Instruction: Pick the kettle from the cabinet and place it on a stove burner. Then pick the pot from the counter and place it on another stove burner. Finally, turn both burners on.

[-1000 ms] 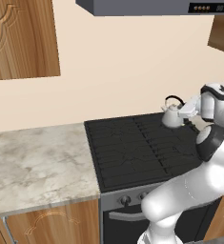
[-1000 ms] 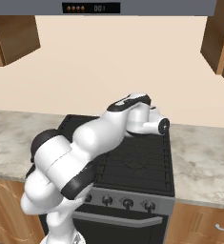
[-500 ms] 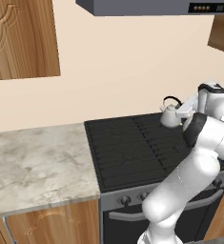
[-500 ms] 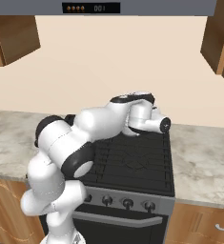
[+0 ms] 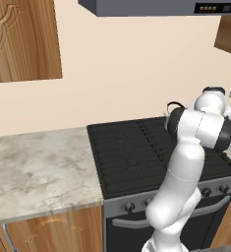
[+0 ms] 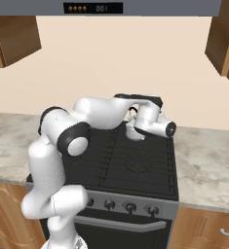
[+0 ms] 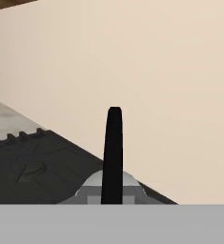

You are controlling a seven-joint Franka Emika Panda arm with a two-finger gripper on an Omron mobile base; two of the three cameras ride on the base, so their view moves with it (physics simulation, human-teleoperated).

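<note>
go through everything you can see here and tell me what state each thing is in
Small silver-grey kettle with thin black arched handle: upright, at the stove's back edge, under the hand.
Black ridged stove burners: bare in front, no flame visible.
Two-finger gripper: shut.
Row of small round knobs: positions unreadable.

The kettle [image 7: 111, 187] at the bottom centre of the hand view is silver-grey with a thin black handle. The stove burners [image 5: 136, 152] at centre right of the left base view are black ridged grates on a black cooktop. The counter [image 5: 38, 167] at lower left is pale grey-beige marbled stone over light-brown wood fronts. The wall [image 6: 116, 63] is plain cream. The arm [image 6: 62, 160] at lower left of the right base view is white with dark joints
</note>
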